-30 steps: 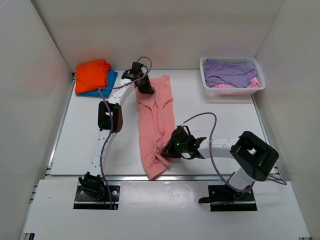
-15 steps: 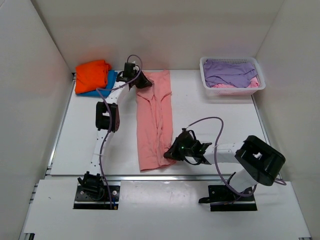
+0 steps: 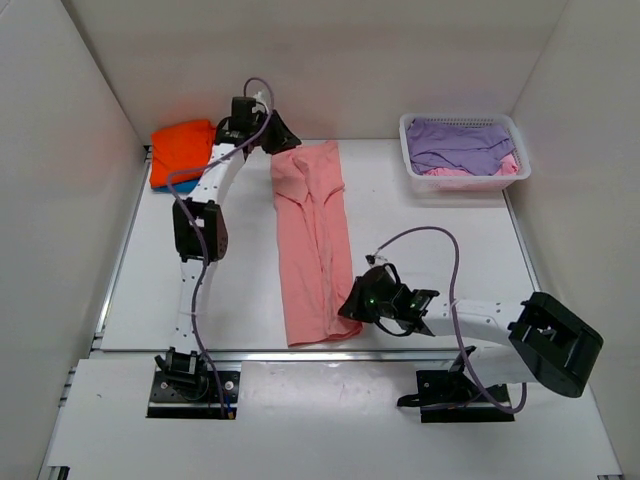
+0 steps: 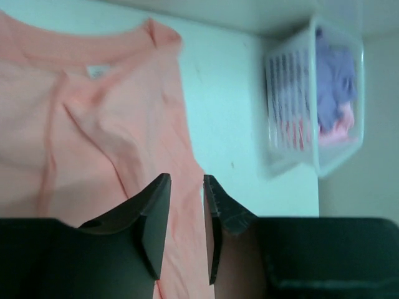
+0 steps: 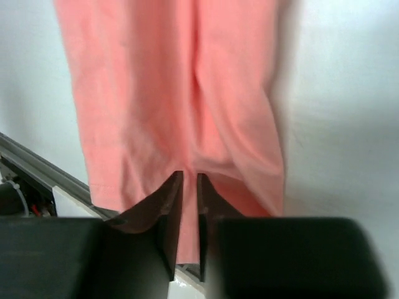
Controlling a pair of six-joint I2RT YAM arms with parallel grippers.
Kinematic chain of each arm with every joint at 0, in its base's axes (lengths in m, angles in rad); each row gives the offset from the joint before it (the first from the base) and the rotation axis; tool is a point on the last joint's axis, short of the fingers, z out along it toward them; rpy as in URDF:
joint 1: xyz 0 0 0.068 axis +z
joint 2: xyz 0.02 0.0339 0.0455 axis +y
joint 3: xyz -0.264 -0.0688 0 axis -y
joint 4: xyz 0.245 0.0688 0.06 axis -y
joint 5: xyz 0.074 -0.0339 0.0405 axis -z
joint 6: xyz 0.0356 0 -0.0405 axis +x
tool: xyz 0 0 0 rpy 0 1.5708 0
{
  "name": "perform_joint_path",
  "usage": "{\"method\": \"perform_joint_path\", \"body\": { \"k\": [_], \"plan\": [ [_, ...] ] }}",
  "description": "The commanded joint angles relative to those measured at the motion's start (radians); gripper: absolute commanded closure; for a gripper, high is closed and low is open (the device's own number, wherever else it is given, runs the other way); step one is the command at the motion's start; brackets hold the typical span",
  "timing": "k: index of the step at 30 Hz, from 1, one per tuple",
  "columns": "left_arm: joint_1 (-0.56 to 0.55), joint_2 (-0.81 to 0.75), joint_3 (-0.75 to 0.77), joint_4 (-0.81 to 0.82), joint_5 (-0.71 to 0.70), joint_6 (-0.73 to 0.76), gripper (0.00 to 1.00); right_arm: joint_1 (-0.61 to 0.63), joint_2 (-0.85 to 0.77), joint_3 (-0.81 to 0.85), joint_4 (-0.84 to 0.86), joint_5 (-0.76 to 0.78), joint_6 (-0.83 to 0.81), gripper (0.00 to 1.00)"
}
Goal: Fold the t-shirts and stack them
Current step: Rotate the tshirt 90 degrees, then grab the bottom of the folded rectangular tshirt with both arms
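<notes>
A salmon-pink t-shirt (image 3: 315,240) lies stretched out long on the white table, from the back wall to the near edge. My left gripper (image 3: 284,138) is raised at its far left corner. In the left wrist view its jaws (image 4: 187,179) are part open and empty above the pink cloth (image 4: 93,137). My right gripper (image 3: 350,305) is at the shirt's near right corner. Its jaws (image 5: 190,175) are starting to open on the pink cloth (image 5: 174,93). A folded bright orange shirt (image 3: 182,148) lies on a blue one (image 3: 163,186) at the back left.
A white mesh basket (image 3: 470,183) at the back right holds a lavender-purple shirt (image 3: 460,145) and some pink cloth (image 3: 450,172). It also shows in the left wrist view (image 4: 312,124). A metal rail (image 3: 300,352) runs along the table's near edge. White walls enclose three sides.
My left gripper has moved back and up towards the wall. My right gripper has barely moved. The pink shirt between them has been drawn out longer and straighter.
</notes>
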Motion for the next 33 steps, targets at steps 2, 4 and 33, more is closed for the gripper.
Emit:
{"method": "perform_joint_path", "body": {
  "k": [2,4,33],
  "plan": [
    [-0.119,-0.362,-0.284,-0.225,0.049,0.248,0.60,-0.040,-0.086,0.086,-0.037,0.077,-0.228,0.82],
    [-0.153,-0.627,-0.624,-0.100,-0.017,0.280,0.59,-0.079,-0.130,0.098,-0.106,0.071,-0.276,0.76],
    [-0.523,-1.365,-2.096,0.258,-0.163,-0.026,0.68,-0.232,-0.047,-0.128,-0.053,-0.492,-0.265,0.91]
  ]
}}
